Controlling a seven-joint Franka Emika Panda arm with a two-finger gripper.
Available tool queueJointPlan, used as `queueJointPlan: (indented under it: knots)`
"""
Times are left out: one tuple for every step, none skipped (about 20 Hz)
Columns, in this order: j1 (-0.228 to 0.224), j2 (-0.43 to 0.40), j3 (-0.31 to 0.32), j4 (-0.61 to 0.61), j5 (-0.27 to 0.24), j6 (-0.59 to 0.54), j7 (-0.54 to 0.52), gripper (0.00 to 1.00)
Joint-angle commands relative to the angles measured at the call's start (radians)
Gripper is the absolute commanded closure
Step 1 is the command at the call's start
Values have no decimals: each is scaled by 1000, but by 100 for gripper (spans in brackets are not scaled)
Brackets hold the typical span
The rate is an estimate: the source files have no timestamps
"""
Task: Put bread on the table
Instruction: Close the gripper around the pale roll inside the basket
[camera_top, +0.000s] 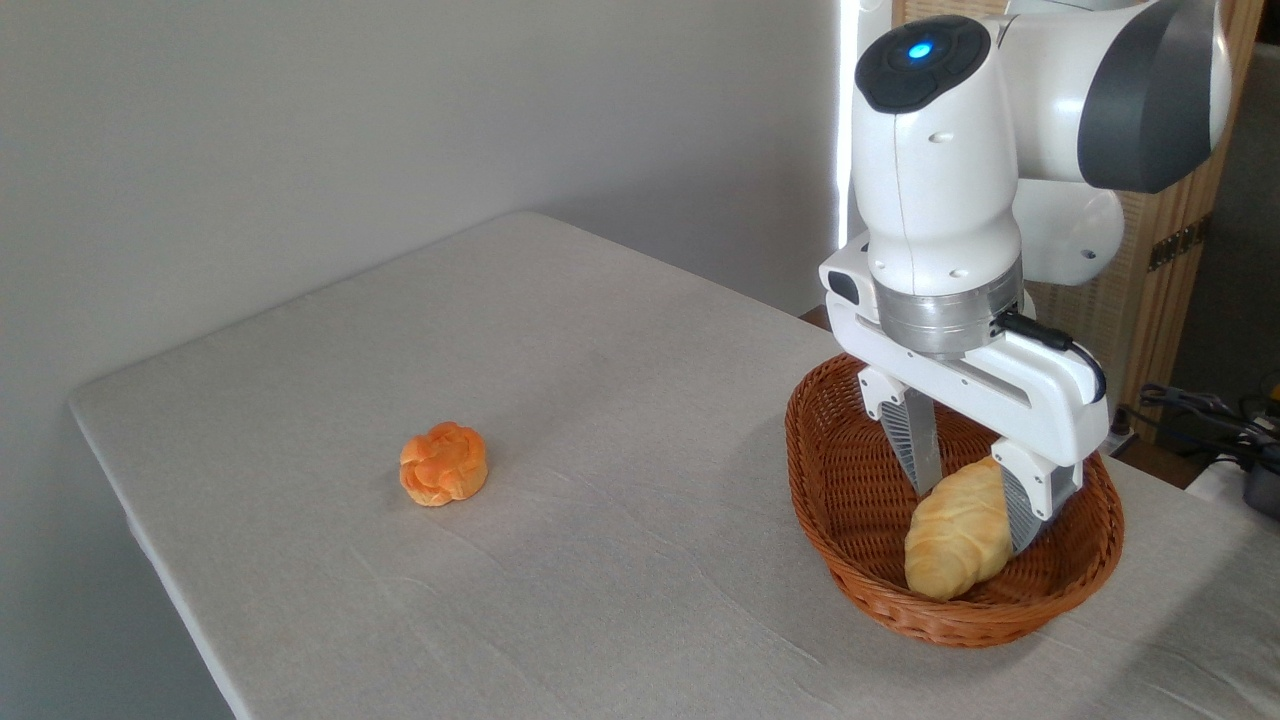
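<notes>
I have the gripper (972, 500) spread wide, astride the bread (955, 545) in the basket (850, 470) at lower right, gripping nothing, ready to close.

Golden braided bread (955, 545) in basket (850, 480)

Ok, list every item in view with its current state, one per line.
Pale golden braided bread loaf: lying in the basket, between the fingers, not lifted.
Brown oval wicker basket: upright on the table, holding only the loaf.
Small orange flower-shaped bun: resting on the cloth, alone.
White two-finger gripper: open, lowered astride the loaf.
Grey cloth-covered table: bears bun and basket.
</notes>
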Motion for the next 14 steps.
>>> queueJointPlan:
  knots:
    - [-14, 1, 17, -44, 21, 54, 18, 0]
    - [-14, 1, 17, -58, 21, 70, 18, 0]
    - [-12, -1, 17, -67, 21, 83, 18, 0]
    - [-14, 1, 17, -73, 21, 91, 18, 0]
    - [-12, 1, 19, -73, 21, 96, 18, 0]
    - [-14, 1, 19, -73, 21, 99, 19, 3]
    - [-14, 1, 23, -73, 21, 99, 25, 23]
    - [-14, 1, 26, -73, 21, 99, 36, 40]
    - [-14, 1, 26, -73, 21, 99, 51, 53]
    - [-12, -1, 26, -73, 21, 97, 61, 59]
    - [-14, -1, 26, -72, 21, 97, 61, 68]
    - [-12, -1, 26, -72, 20, 96, 61, 75]
    - [-12, -1, 26, -72, 20, 96, 61, 80]
    - [-12, -1, 26, -70, 20, 93, 62, 87]
